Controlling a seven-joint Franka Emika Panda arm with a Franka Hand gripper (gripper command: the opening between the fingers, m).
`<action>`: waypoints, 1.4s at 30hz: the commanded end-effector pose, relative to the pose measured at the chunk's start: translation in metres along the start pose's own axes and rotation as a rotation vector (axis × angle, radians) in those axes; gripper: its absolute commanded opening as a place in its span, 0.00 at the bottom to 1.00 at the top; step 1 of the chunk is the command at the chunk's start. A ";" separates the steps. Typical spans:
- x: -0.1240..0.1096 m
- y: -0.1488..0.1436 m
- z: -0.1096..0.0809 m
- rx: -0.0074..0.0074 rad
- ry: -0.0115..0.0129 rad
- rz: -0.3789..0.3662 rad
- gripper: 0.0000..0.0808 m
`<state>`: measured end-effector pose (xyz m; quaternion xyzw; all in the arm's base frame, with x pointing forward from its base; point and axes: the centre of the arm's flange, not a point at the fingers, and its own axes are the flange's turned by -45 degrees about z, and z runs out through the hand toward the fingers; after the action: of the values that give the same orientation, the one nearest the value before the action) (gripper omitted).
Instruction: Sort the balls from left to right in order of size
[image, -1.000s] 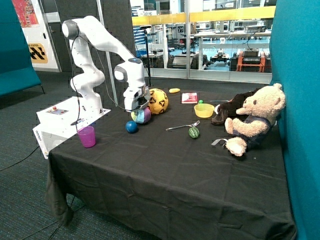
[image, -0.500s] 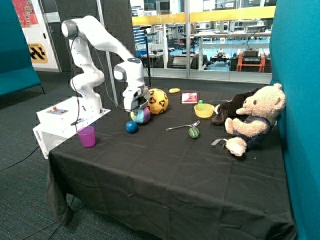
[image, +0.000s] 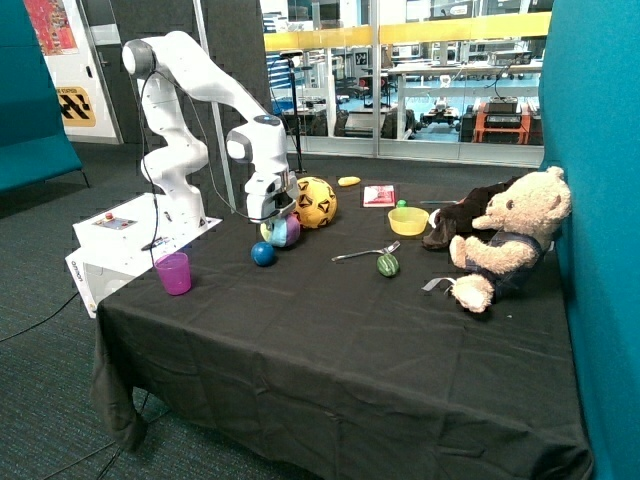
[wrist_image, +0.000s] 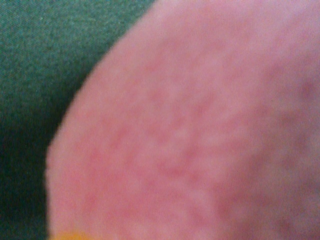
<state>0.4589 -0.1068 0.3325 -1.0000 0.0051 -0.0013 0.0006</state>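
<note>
My gripper (image: 270, 214) is down on top of a multicoloured ball (image: 284, 233) with pink, blue and yellow patches, which rests on the black tablecloth beside a large yellow ball (image: 317, 201). In the wrist view the ball's pink surface (wrist_image: 200, 130) fills nearly the whole picture, so the camera is very close to it. A small blue ball (image: 263, 254) lies just in front of the multicoloured one. A green striped ball (image: 387, 265) lies mid-table by a metal fork (image: 362, 253). A tiny green ball (image: 401, 204) sits behind a yellow bowl (image: 408, 221).
A purple cup (image: 174, 273) stands near the table corner by the robot base. A teddy bear (image: 505, 238) and a dark plush toy (image: 470, 213) sit against the teal wall. A red booklet (image: 379, 195) and a small yellow object (image: 348, 181) lie at the back.
The gripper and wrist have shifted very slightly toward the robot base. The balls stay where they were.
</note>
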 end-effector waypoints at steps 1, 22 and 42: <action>0.000 0.001 -0.001 -0.0012 -0.0026 -0.001 0.95; 0.003 0.002 -0.007 -0.0012 -0.0026 0.000 1.00; 0.003 -0.002 -0.012 -0.0012 -0.0026 -0.013 1.00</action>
<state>0.4609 -0.1073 0.3387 -1.0000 0.0016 -0.0015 -0.0002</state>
